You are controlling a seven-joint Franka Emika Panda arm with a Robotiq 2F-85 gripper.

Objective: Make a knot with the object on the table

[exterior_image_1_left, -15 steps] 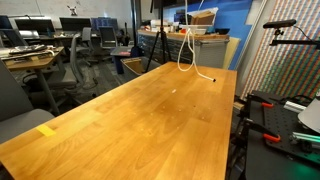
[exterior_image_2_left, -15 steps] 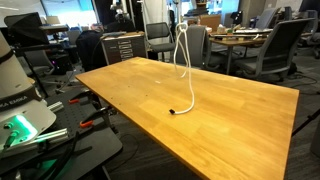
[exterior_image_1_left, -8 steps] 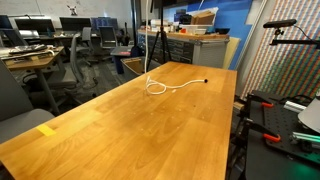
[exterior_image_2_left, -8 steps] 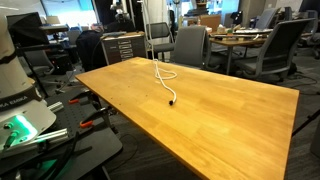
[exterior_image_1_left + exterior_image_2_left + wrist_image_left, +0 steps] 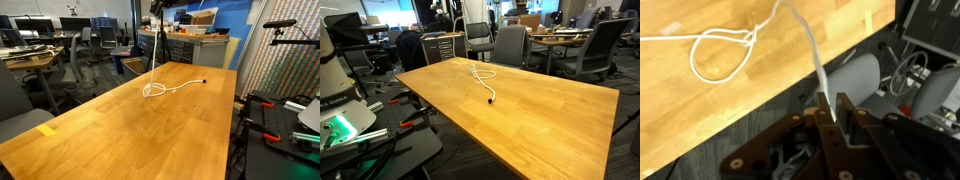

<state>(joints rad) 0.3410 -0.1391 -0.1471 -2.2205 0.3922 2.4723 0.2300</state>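
Cord point(image 5: 816, 62) w/ loop flat on table point(image 5: 680, 110), strand up, clenched in tool point(image 5: 830, 103).

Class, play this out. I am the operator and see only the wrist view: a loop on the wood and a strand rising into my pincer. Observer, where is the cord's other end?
Observer: The cord runs on from the loop, and its dark free tip lies flat on the table, apart from the loop.
Operator: What else is on the table?
Observer: A yellow tape mark sits near one corner, well away from the cord.
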